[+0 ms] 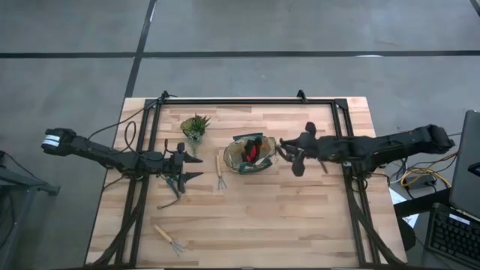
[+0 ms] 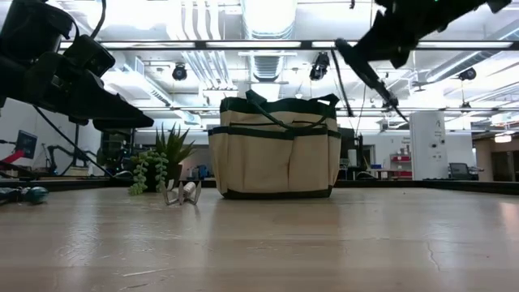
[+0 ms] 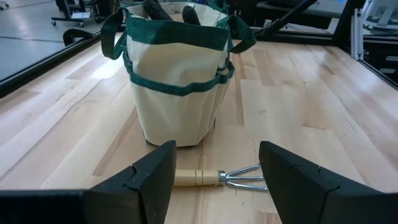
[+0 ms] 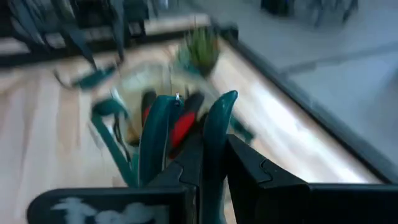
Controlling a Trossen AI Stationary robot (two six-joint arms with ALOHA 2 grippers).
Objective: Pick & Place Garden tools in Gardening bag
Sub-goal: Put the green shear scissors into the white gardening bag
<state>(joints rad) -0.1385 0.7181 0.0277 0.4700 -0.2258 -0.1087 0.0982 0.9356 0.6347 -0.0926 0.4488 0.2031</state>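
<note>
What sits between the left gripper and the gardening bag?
One wooden-handled fork lies on the table between the left gripper and the gardening bag, clearest in the high view.

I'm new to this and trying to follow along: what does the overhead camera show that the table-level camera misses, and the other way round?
Only the high view shows inside the gardening bag, where something red and black lies, and a second wooden-handled fork near the table's front edge. It also makes clear that the left gripper is open beside the nearer fork, and where the right gripper hangs by the bag. Only the low view shows the bag's side pockets and the room behind. Both show the bag, the plant and that nearer fork.
</note>
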